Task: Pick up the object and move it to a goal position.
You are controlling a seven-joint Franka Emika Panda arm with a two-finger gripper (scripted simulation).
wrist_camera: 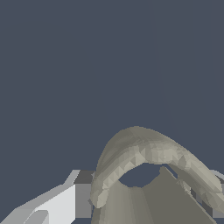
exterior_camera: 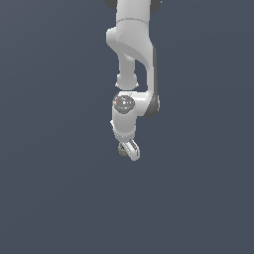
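Tan-beige is the colour of the object (exterior_camera: pixel 121 148), a small ring-like piece with a dark centre. In the exterior view I see it at the lower end of the white arm (exterior_camera: pixel 133 54), tucked against the hand (exterior_camera: pixel 129 149), on the exterior view's left of the one white finger (exterior_camera: pixel 133 150) that I can make out there. The arm comes down from the top edge of that view and points downward, with the hand at its lowest point.

In the wrist view the object (wrist_camera: pixel 148 153) fills the lower right of the picture. I see it as a curved, faceted band arching over a dark opening. A white and grey finger (wrist_camera: pixel 65 203) lies just beside the band's outer wall, and a sliver of a second finger (wrist_camera: pixel 217 175) shows past its far side. The hand is clamped on the object, with one finger on either side of the ring.

The background is a uniform dark blue-grey surface (exterior_camera: pixel 49 198) in both views. I cannot tell whether the object touches it.
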